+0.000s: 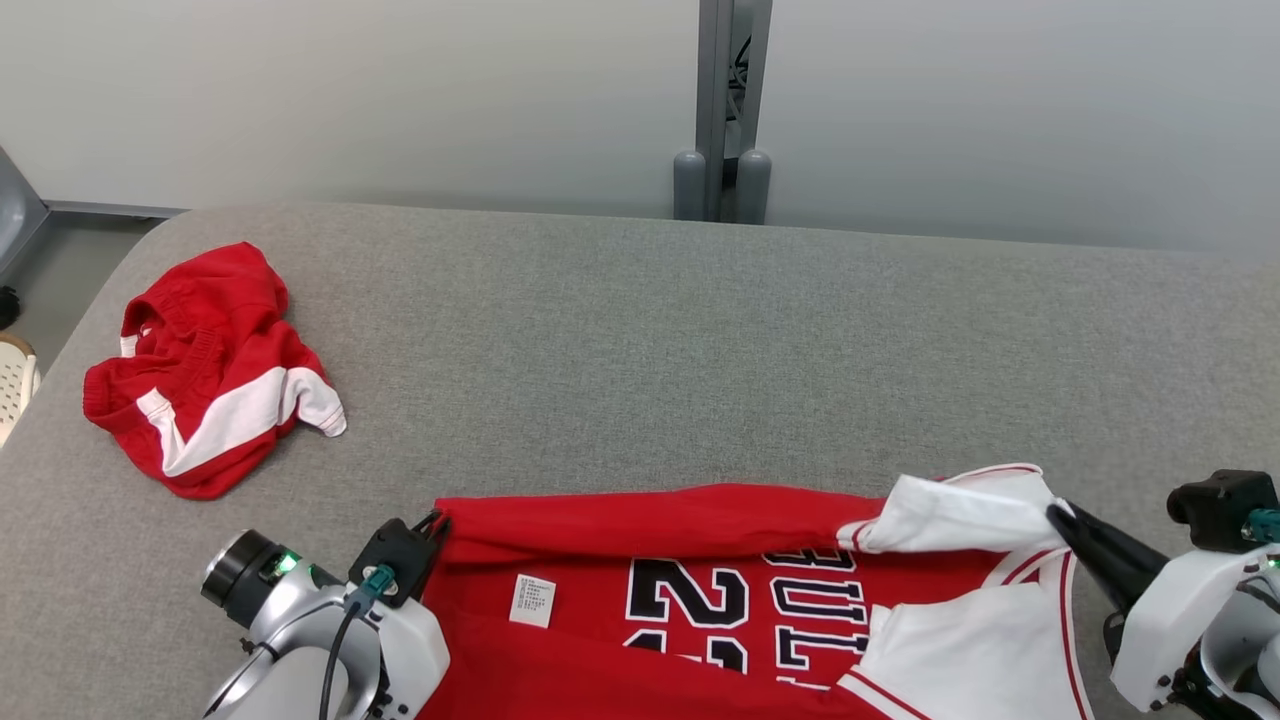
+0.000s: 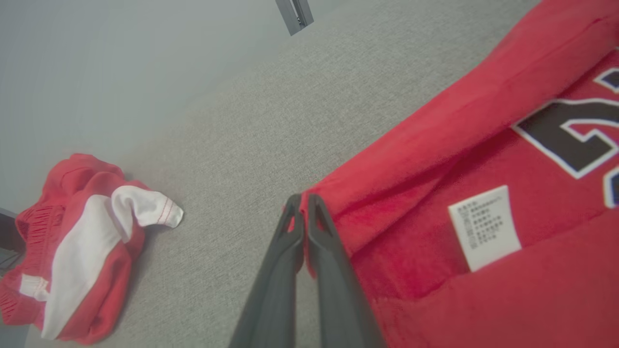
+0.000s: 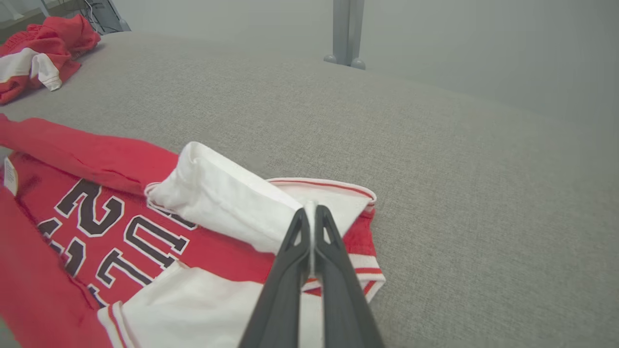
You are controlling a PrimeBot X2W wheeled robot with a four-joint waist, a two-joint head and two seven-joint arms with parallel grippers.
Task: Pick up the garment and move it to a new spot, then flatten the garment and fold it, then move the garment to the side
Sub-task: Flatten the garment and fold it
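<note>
Tightly pinched, jersey (image 1: 600,530) in left gripper (image 2: 303,199)

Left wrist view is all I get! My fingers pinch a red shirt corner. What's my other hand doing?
Observer: Your right gripper is shut on the jersey too, pinching a white flap at its other end.
Operator: White? Mine looks all red!
Observer: That end has white panels with red trim.
Operator: Any words on it?
Observer: Dark letters sit between the number and those panels.
</note>
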